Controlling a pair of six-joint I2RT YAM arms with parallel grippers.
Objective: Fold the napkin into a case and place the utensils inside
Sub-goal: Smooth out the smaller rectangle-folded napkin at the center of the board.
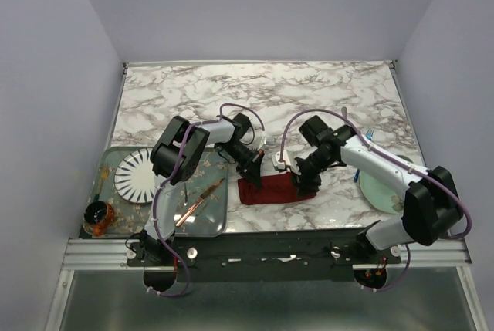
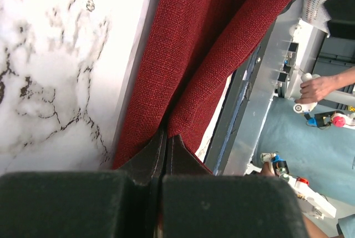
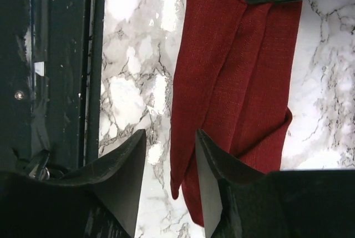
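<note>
Left gripper (image 2: 166, 141) pressed shut, pinching napkin (image 2: 205, 55) edge to anchor fold; right gripper (image 3: 170, 138) spread astride opposite end, lower centre frame, probably lining up next grab.

A dark red napkin (image 1: 268, 190), plain and coarsely woven, contrasts with a table (image 1: 255, 92) of white marble veined in grey and brown. The tray (image 1: 208, 223) is a translucent grey-green; the striped plate (image 1: 139, 175) is white with black radial bars, the knife (image 1: 199, 201) copper, the jar (image 1: 99, 215) black and orange. The green plate (image 1: 378, 188) is a pale mint, and the fork (image 1: 370, 135) shows a bright blue handle. The arms (image 1: 378, 160) are white and black, their cables (image 1: 282, 142) purple. The walls (image 1: 46, 76) are lavender.
</note>
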